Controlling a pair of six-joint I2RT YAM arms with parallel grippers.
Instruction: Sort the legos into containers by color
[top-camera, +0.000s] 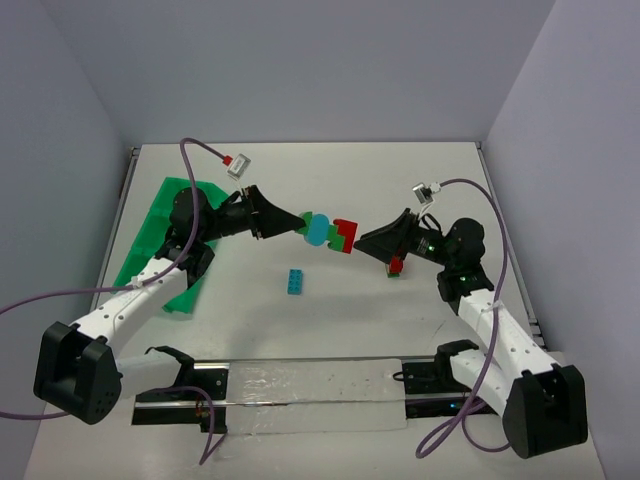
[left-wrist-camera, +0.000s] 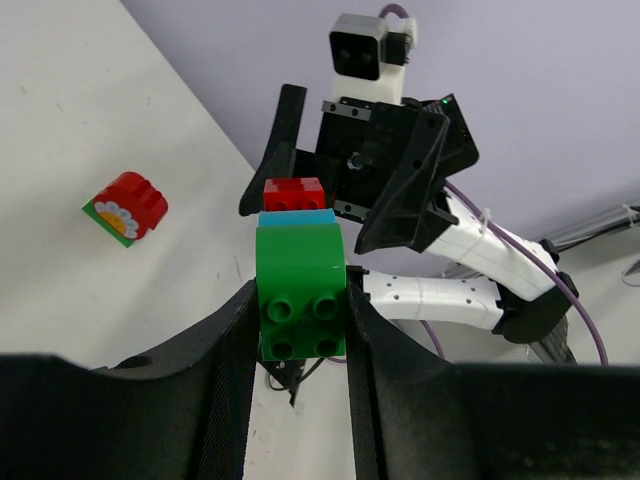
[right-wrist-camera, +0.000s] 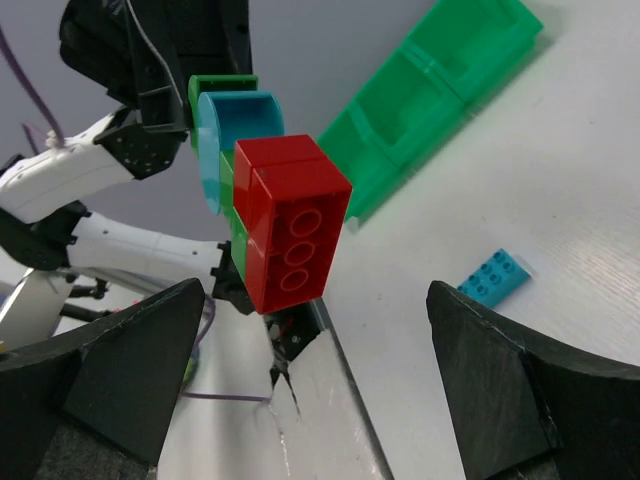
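Joined stack of studded plastic bricks (top-camera: 328, 233), green, teal and red: held clear of the white bench (top-camera: 420, 180), above mid-bench. Its long axis runs 9 to 3 o'clock, with the green end at 9 and the red end pointing to 3.

Left jaws: closed on the stack's green end.

Right jaws: spread wide, gripping nothing, facing the red end from 3 o'clock, just beside it.

Loose blue studded brick (top-camera: 296, 282): on the bench at 6 o'clock of the stack.

Long bright green plastic compartment tray (top-camera: 150, 240): at the bench's 9 o'clock side, long axis 1 to 7.
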